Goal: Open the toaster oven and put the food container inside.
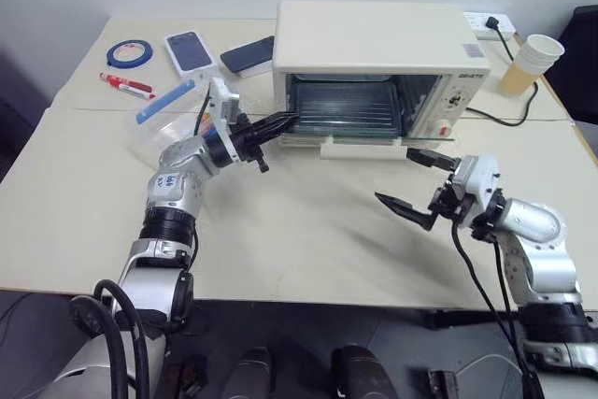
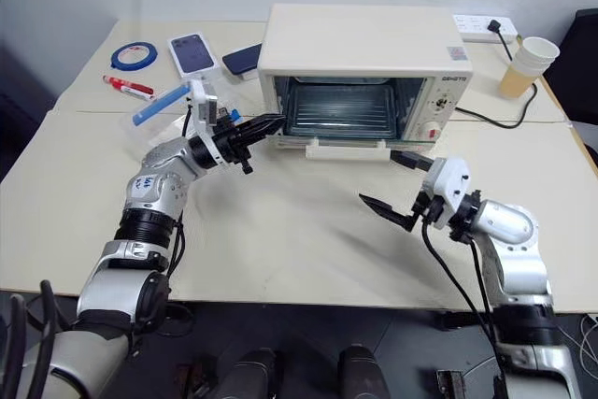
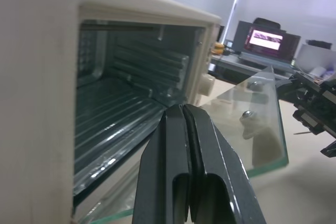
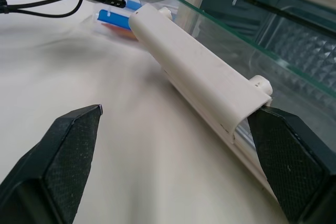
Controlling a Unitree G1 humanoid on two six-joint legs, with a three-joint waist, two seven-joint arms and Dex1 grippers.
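At the toaster oven (image 1: 378,53) mouth, left gripper (image 1: 280,123) jaws closed, empty

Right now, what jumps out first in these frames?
The toaster oven at the table's far middle, its glass door only partly open. The left end effector, shut and empty, points at the cavity's left edge; the right end effector is open near the door handle.

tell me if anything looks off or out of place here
Nothing looks spilled or damaged. The toaster oven has its glass door only partly open, and the food container still sits on the table behind the left tool, which is shut and empty at the oven's mouth.
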